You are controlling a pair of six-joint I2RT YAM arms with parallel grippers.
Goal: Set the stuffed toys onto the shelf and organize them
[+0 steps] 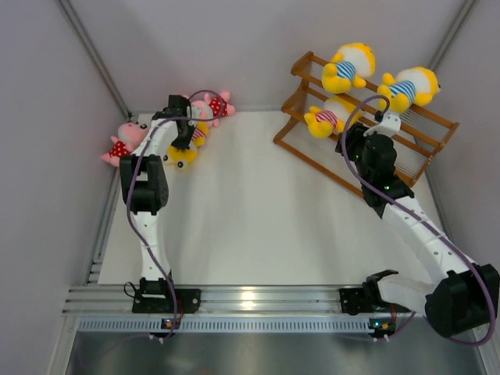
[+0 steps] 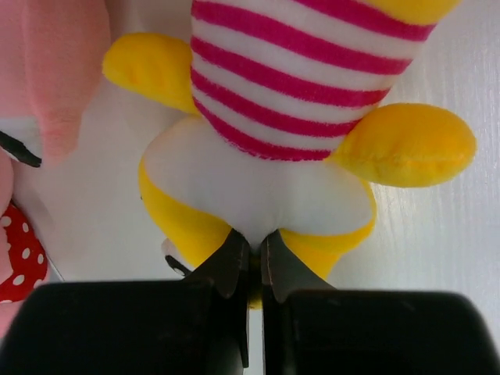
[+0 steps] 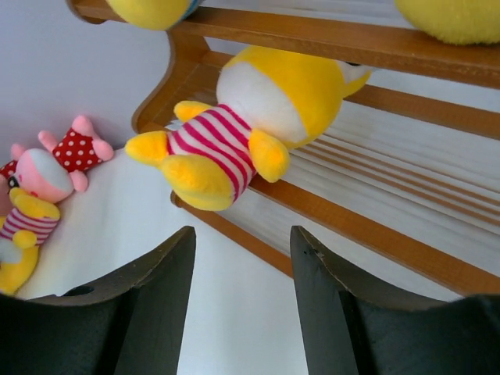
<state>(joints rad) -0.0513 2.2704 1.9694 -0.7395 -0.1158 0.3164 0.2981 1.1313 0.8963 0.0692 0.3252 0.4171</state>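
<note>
Our left jaws pinch the yellow toy (image 2: 266, 187) on the worktop (image 2: 441, 266); our right jaws gape empty facing the shelf (image 3: 328, 39).

— What's around the work area on your feed?
— I see a smooth white bench (image 1: 258, 226), pale grey panel walls (image 1: 234, 47) on three sides, slim grey metal corner struts (image 1: 94, 55), and a ribbed silver aluminium rail (image 1: 297, 301) catching bright glare.

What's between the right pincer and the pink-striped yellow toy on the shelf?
Only the shelf's lowest front rail and bare tabletop separate the open right pincer from the pink-striped yellow toy. The right wrist view shows this.
</note>
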